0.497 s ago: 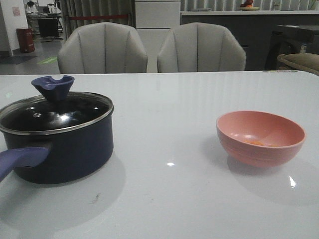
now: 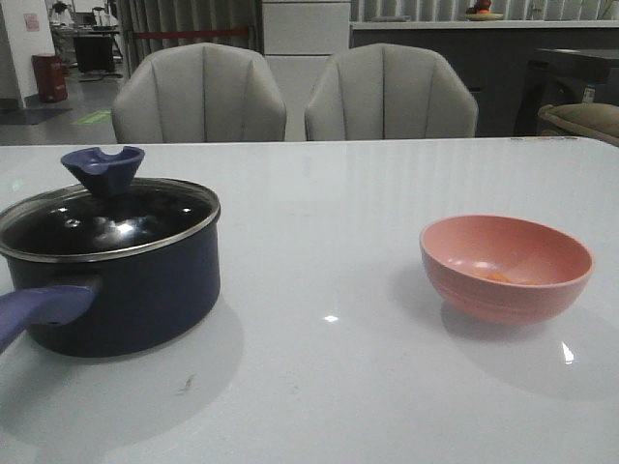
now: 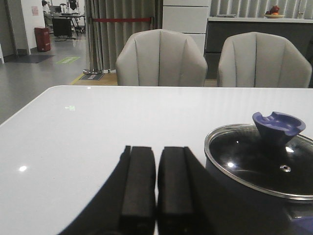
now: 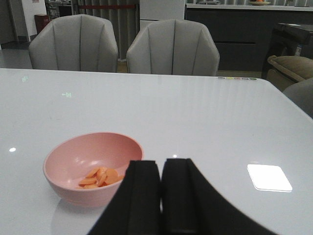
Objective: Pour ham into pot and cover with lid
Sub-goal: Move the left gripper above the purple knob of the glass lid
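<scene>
On the left of the table (image 2: 319,193) we have the pot (image 2: 116,280) with the lid (image 2: 106,220) already seated on its rim, handle pointing toward us. Our left gripper (image 3: 156,188) sits low just beside it, fingers pressed together and holding nothing. To the right, well apart from the pot, stands the bowl (image 2: 506,266) with the ham (image 4: 100,177) lying in its bottom. Our right gripper (image 4: 160,196) rests near the bowl, its fingers likewise closed on nothing.

We judge that no step has started: the ham is unpoured and the lid blocks the pot. The next move, as we see it, calls for the left fingers to open and take the knob (image 3: 278,128) to lift the lid clear, while the right fingers open to grip the bowl's rim for carrying and tipping.
</scene>
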`<state>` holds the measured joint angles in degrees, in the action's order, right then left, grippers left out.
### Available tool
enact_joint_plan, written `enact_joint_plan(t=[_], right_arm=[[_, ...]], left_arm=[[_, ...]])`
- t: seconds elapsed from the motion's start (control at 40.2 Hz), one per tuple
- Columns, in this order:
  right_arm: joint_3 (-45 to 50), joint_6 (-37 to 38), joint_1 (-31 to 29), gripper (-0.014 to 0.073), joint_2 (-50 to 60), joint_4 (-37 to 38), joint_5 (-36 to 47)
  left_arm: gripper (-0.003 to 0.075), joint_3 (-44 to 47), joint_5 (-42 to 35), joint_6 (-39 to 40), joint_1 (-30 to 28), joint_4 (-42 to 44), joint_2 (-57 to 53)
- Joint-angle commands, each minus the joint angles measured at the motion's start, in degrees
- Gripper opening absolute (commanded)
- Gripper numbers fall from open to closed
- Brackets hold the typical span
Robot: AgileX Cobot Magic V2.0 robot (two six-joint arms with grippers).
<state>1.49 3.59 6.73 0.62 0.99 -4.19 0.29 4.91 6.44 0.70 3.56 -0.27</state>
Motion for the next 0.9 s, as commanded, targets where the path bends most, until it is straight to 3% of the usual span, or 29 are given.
enact_joint_plan(t=[0.0, 0.274, 0.572, 0.672, 0.87], right_arm=[[-0.26, -0.03, -0.33, 0.0162, 1.08, 0.70, 4.53], [-0.26, -0.03, -0.33, 0.0162, 1.08, 0.70, 4.53], [-0.26, -0.03, -0.33, 0.0162, 1.08, 0.70, 4.53], [-0.26, -0.03, -0.33, 0.0162, 1.08, 0.70, 4.53], [-0.26, -0.03, -0.33, 0.0162, 1.08, 0.70, 4.53]], left_arm=[[0.0113, 1.14, -4.91, 0.12, 0.00, -0.06, -1.17], [0.0113, 1.14, -7.55, 0.12, 0.00, 0.10, -1.17], [0.0113, -1.18, -17.79, 0.12, 0.00, 0.10, -0.83], [0.0113, -5.99, -14.98, 0.12, 0.00, 0.10, -0.70], [0.0113, -18.53, 4.21, 0.12, 0.00, 0.10, 6.05]])
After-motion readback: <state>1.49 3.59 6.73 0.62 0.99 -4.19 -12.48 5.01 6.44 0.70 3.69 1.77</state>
